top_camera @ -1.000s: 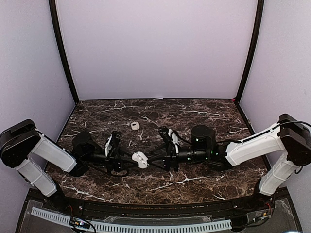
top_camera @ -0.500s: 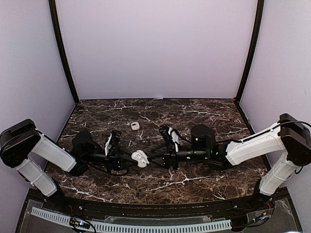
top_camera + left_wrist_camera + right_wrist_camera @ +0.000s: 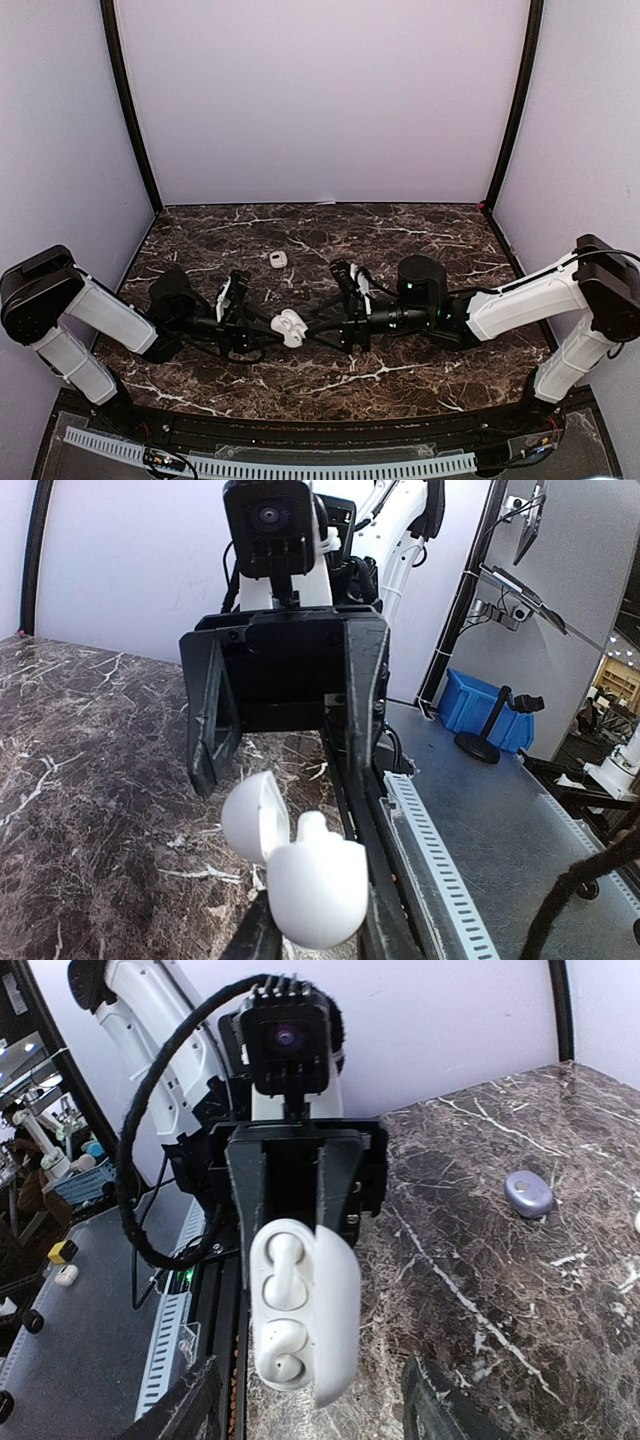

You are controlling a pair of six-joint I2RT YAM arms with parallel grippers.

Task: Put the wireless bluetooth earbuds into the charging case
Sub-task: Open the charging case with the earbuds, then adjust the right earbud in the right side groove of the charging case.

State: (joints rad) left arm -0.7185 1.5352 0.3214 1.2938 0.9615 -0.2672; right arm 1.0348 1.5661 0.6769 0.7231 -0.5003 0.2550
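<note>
Top view: left jaws grip an open white pebble-shaped plastic charging case (image 3: 290, 326) above the dark marbled worktop (image 3: 420, 235), with the right jaws just beside it. Left wrist view: right jaws stand apart, empty. Right wrist view: two pale plastic earbuds (image 3: 283, 1260) sit in the case's wells.

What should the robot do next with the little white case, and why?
Probably push the lid shut with the right gripper. Both buds look seated in the case, which the left gripper holds up with its lid open. The right gripper is open and empty, facing the case, so it looks free to do that.
</note>
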